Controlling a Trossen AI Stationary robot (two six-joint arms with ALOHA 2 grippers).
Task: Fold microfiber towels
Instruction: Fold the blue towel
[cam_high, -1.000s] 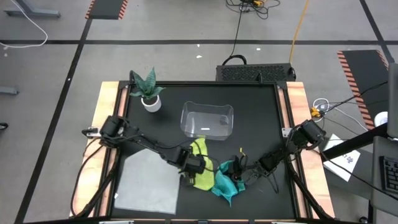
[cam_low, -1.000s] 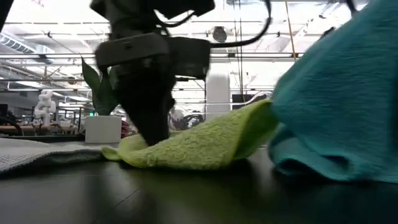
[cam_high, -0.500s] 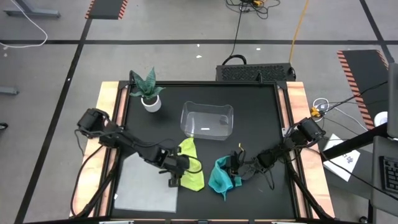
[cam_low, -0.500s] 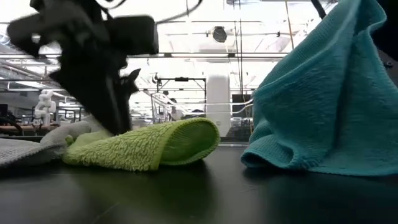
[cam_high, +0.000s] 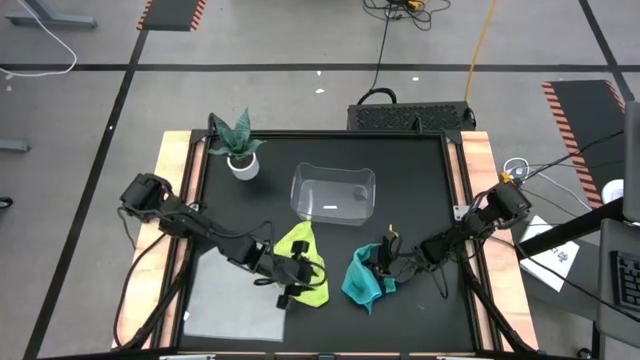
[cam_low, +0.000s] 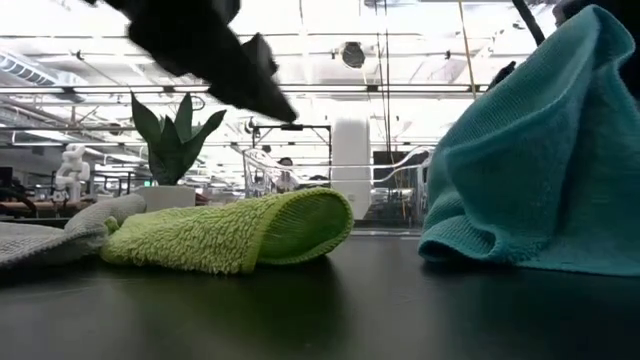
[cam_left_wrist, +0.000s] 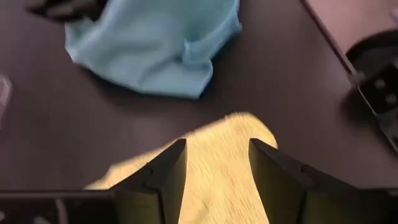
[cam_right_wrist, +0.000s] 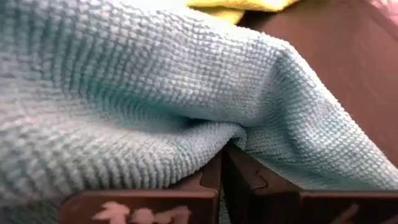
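From above: the black table (cam_high: 420, 180) carries the grey towel (cam_high: 235, 295) flat at seven o'clock, its right edge under the left arm. The yellow-green towel (cam_high: 303, 265) lies at six o'clock, with the left gripper (cam_high: 292, 285) over its lower edge. The teal towel (cam_high: 362, 282) bunches at five o'clock, and the right gripper (cam_high: 385, 268) is on its upper right. A clear bin (cam_high: 333, 194) sits at centre, a potted plant (cam_high: 236, 147) at ten o'clock.

Table level: the yellow-green towel lies folded and low; the teal one rises in a peak, cut off at right.

Left wrist: fingers (cam_left_wrist: 165, 174) parted, empty, yellow-green cloth below.

Right wrist: jaws pinched closed on a teal fold; cloth fills the view.
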